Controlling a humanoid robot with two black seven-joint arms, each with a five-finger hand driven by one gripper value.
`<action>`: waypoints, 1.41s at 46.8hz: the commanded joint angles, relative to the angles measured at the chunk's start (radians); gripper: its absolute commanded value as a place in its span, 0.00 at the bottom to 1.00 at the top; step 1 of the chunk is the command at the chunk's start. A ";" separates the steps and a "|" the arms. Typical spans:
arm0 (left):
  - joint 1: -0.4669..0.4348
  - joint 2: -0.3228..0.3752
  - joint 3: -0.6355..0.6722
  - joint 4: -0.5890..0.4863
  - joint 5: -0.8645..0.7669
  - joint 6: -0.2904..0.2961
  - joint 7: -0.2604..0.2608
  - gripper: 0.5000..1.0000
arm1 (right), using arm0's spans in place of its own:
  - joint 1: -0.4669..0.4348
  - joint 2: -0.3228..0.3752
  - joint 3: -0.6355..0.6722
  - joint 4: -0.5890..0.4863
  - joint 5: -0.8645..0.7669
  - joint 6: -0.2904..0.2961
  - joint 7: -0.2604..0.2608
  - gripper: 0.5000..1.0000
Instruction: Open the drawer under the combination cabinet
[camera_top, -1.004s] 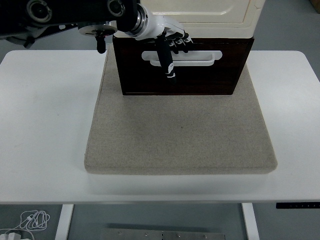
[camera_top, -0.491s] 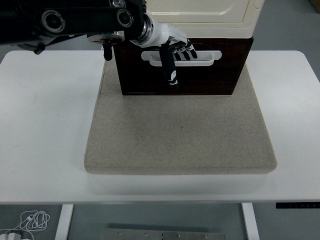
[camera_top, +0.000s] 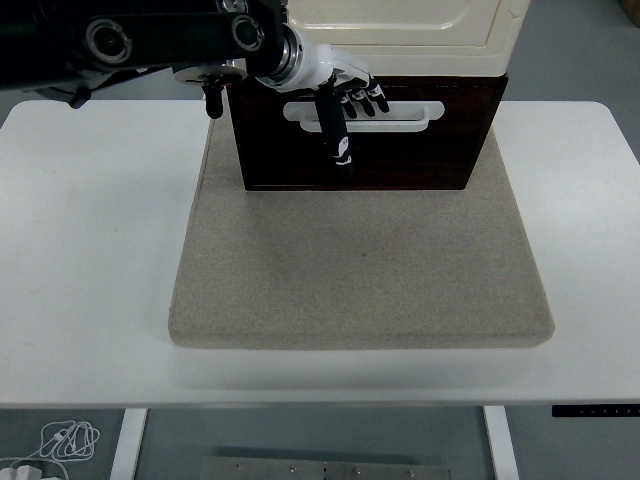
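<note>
I see the dark brown drawer (camera_top: 365, 135) at the far middle of the white table (camera_top: 90, 260), sitting under the cream cabinet (camera_top: 400, 25) and resting on the back edge of a beige mat (camera_top: 360, 260). Its front faces me, with a white handle (camera_top: 400, 115) across the upper part. My left hand (camera_top: 340, 95) reaches in from the left, its fingers (camera_top: 365, 98) hooked into the middle of that handle while the thumb points down over the drawer face. I cannot tell how firmly it grips

cabinet (camera_top: 400, 22) sits on drawer (camera_top: 400, 150), at mat's (camera_top: 360, 270) rear.
</note>
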 joint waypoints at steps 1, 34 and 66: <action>0.005 0.000 -0.001 0.005 0.000 0.000 0.000 1.00 | 0.000 0.000 0.000 0.000 0.000 0.000 0.000 0.85; 0.022 -0.022 -0.001 0.012 0.000 -0.001 0.000 1.00 | 0.000 0.000 0.000 0.000 0.000 0.000 -0.001 0.85; 0.011 -0.022 -0.007 0.004 0.000 -0.078 -0.003 1.00 | 0.000 0.000 0.000 0.000 0.000 0.000 0.000 0.85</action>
